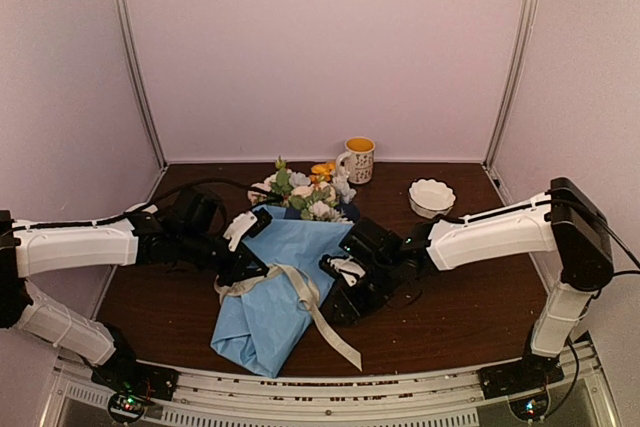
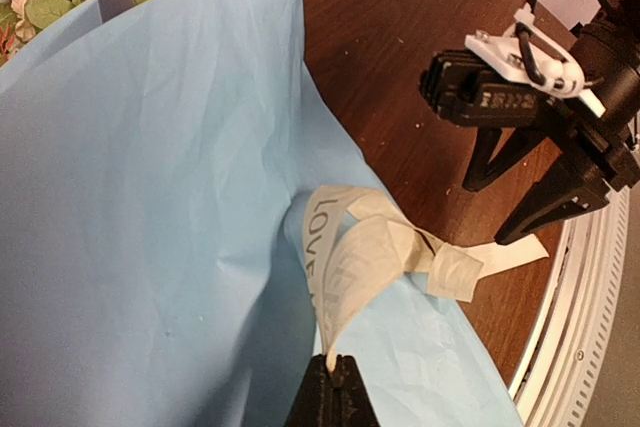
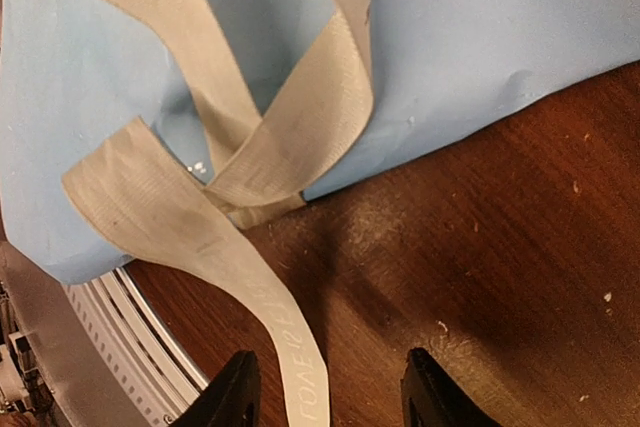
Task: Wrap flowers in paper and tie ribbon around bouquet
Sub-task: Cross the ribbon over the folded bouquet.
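The bouquet lies mid-table: flowers (image 1: 305,192) stick out of the far end of a light blue paper (image 1: 270,317) cone. A cream ribbon (image 1: 300,292) is knotted loosely across the paper (image 2: 150,197), its long tail trailing toward the front edge. My left gripper (image 1: 232,282) is shut on one end of the ribbon (image 2: 350,247); in the left wrist view the strip rises straight out of the closed tips (image 2: 340,372). My right gripper (image 3: 330,397) stands open just above the table beside the cone, and the ribbon (image 3: 290,147) tail runs between its fingers (image 3: 235,392), ungripped. The right gripper (image 2: 490,212) also shows in the left wrist view.
A mug (image 1: 358,159) with a yellow inside stands behind the flowers, and a white scalloped bowl (image 1: 432,197) sits at the back right. The dark wooden table (image 1: 450,297) ends in a ribbed metal rail (image 1: 400,397) along the front. Walls close in on three sides.
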{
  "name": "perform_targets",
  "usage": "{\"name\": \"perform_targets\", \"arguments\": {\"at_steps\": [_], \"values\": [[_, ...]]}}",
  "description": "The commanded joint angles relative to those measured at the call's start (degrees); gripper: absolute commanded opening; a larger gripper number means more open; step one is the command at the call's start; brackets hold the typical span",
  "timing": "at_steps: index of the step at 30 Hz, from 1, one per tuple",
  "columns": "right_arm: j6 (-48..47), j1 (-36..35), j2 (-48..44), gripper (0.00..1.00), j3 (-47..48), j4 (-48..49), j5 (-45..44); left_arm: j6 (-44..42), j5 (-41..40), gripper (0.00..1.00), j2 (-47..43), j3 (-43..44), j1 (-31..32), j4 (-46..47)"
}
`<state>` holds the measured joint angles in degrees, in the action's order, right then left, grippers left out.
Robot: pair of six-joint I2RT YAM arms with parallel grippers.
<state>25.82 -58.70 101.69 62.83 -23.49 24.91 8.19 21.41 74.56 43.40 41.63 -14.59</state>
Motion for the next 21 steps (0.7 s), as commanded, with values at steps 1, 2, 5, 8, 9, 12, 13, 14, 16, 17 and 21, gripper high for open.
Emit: {"name": "perform_targets", "arguments": {"at_steps": [1,2,5,8,9,12,13,14,16,17,21], "values": [[-3.87,-2.76,0.18,0.51,0.32,-2.34,-2.27,-0.88,-0.75,0.0,0.47,0.38,0.12,0.73],[-4.16,-3.25,0.58,0.51,0.74,-2.45,-2.84,-0.84,-0.8,0.0,0.49,0.4,0.17,0.64],[-4.5,-4.28,2.05,0.53,1.95,-1.05,-5.69,-0.79,-0.94,0.0,0.32,0.36,0.12,0.61],[-3.8,-4.73,4.13,0.56,2.64,1.55,-5.04,-0.86,-1.17,0.0,0.39,0.69,0.12,0.38],[-3.88,-5.02,4.59,0.56,3.06,1.94,-4.97,-0.88,-1.26,0.0,0.34,0.72,0.08,0.29],[-4.16,-5.7,6.32,0.56,4.2,2.0,-6.0,-0.88,-1.37,0.0,0.23,0.64,0.12,0.35],[-4.01,-5.73,6.92,0.56,4.39,2.08,-6.61,-0.88,-1.37,0.0,0.21,0.68,0.12,0.35],[-3.83,-5.79,7.26,0.55,4.48,2.28,-7.23,-0.89,-1.37,0.0,0.29,0.72,0.17,0.29],[-3.41,-5.73,7.39,0.53,4.32,3.28,-8.02,-0.9,-1.28,0.0,0.32,0.81,0.12,0.22],[-3.24,-5.73,7.43,0.51,4.25,3.8,-8.11,-0.97,-1.28,0.0,0.32,0.81,0.12,0.16],[-3.13,-5.73,7.96,0.23,4.7,4.67,-7.03,-1.01,-1.44,0.0,0.32,0.9,0.17,-0.06]]}}
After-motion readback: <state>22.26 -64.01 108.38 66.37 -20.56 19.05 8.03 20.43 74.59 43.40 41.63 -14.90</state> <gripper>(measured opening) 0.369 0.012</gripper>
